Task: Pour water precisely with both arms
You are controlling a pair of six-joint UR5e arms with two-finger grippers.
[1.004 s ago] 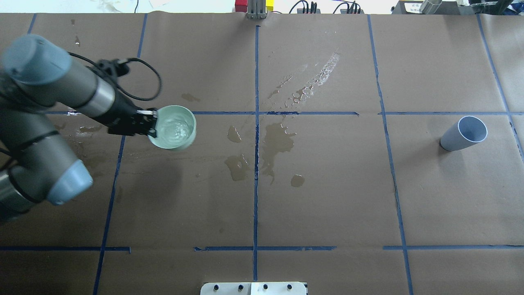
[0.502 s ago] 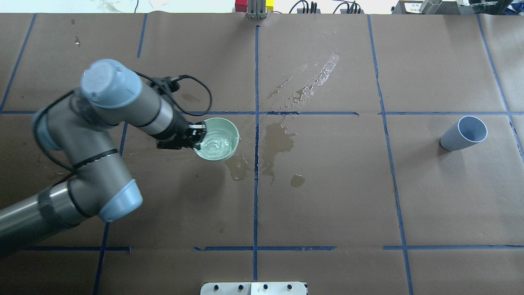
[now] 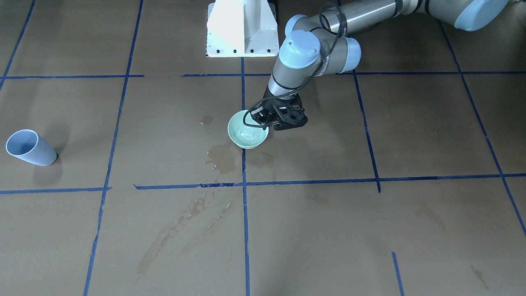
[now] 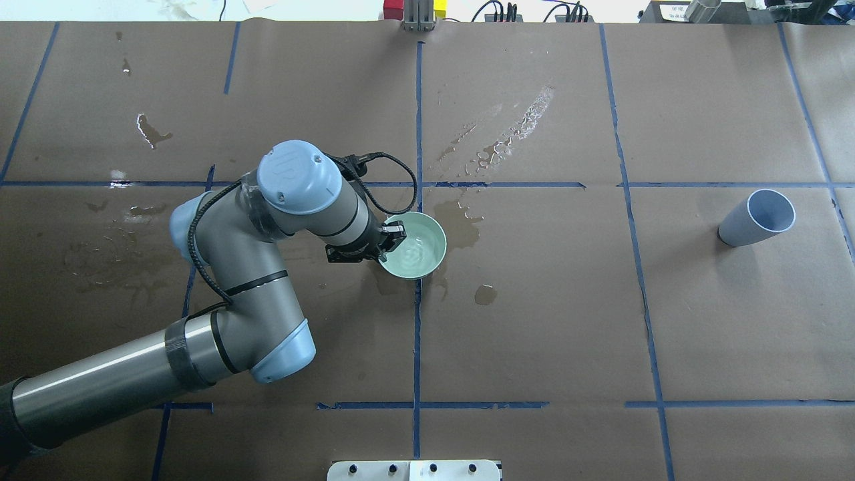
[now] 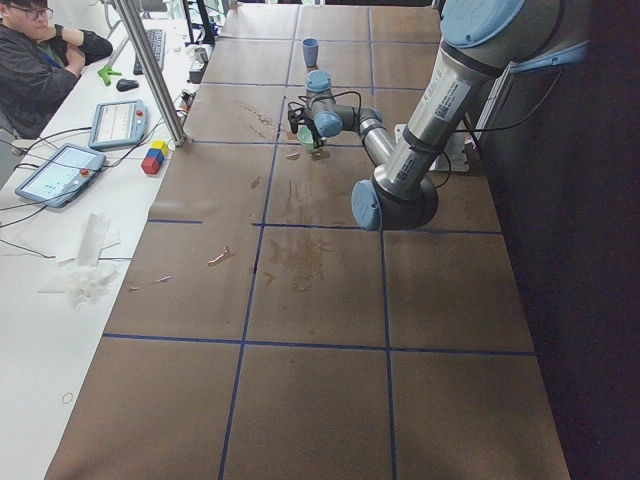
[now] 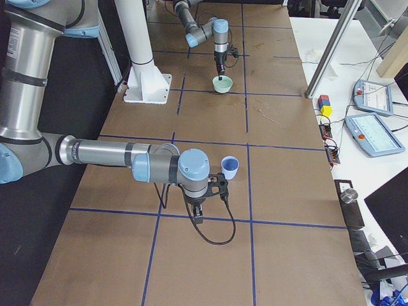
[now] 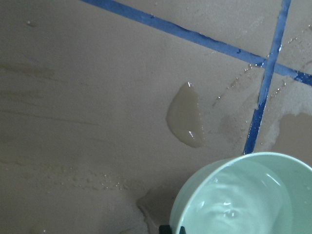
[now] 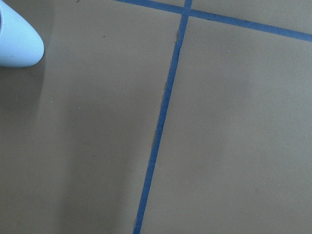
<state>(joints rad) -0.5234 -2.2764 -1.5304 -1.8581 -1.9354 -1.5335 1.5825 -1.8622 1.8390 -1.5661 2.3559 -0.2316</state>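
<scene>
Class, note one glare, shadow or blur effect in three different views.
Overhead: the spilt streak glares white. Front-facing: the white pedestal is washed out, detail lost. Left wrist: bright glints sit on the water in the bowl.

Table: was covered in brown paper, marked into squares by blue tape lines. White bench ran alongside, carrying two tablet pendants, coloured blocks, one metal post. Seated operator wore a dark top.
</scene>
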